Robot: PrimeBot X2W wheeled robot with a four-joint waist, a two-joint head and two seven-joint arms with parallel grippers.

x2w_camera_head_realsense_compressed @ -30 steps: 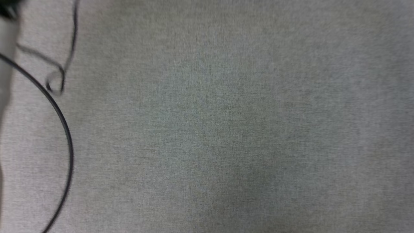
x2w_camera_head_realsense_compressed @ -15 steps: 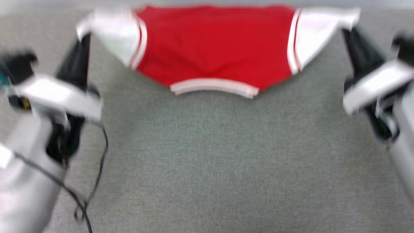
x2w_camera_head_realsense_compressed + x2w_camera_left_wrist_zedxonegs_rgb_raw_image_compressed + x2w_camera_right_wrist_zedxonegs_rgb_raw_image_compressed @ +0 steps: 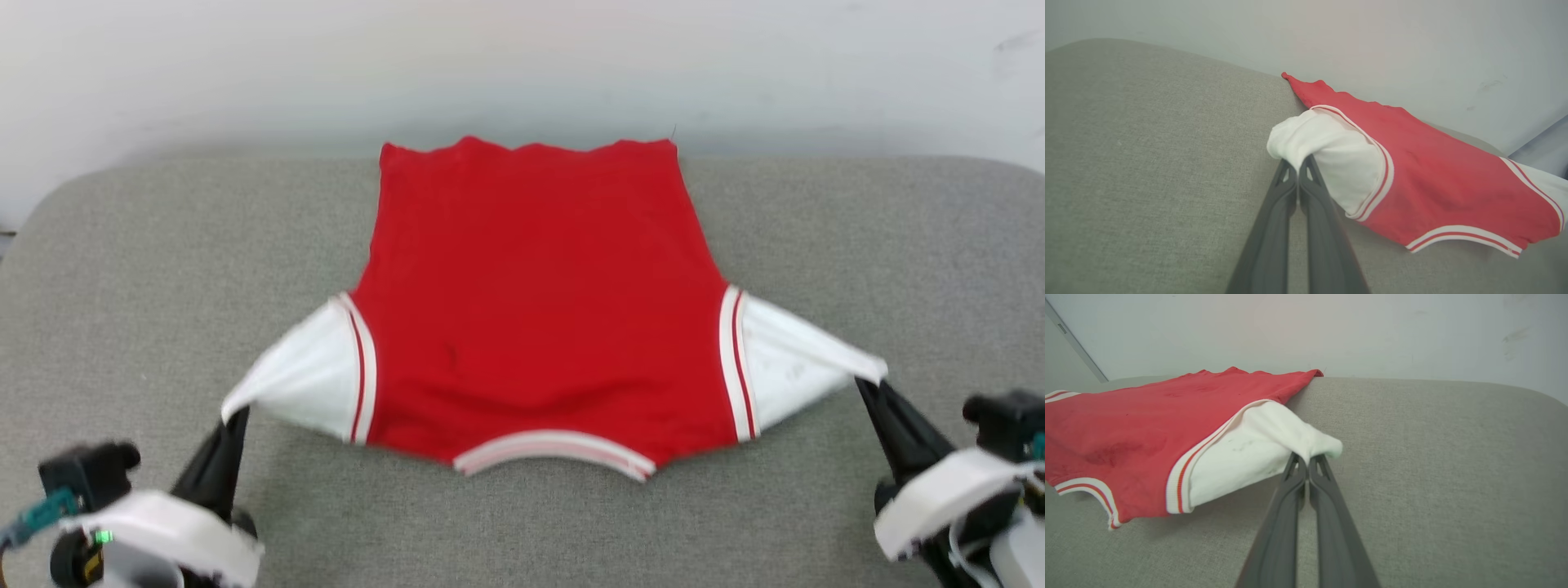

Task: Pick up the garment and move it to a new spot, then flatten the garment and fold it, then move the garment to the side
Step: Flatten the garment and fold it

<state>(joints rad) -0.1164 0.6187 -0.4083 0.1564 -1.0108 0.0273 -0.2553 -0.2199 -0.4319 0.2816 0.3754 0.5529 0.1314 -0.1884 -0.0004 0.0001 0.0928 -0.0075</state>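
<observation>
The garment (image 3: 539, 302) is a red T-shirt with white sleeves and striped trim, spread over the grey padded surface (image 3: 163, 245), collar toward me and hem at the far edge. My left gripper (image 3: 235, 415) is shut on the tip of the left white sleeve (image 3: 1327, 155), holding it raised. My right gripper (image 3: 867, 382) is shut on the tip of the right white sleeve (image 3: 1257, 449). Both sleeves are pulled outward and the near part of the shirt hangs slightly above the surface. In the wrist views, the left gripper (image 3: 1298, 161) and the right gripper (image 3: 1307, 457) each pinch bunched white cloth.
The grey padded surface (image 3: 1433, 457) has rounded far corners and ends at a pale wall (image 3: 522, 65) just behind the hem. Open cushion lies to the left, right and in front of the shirt.
The head camera has tilted up from bare grey cushion to the whole shirt and wall. Both grippers stay shut on the sleeve tips, as half a second ago.
</observation>
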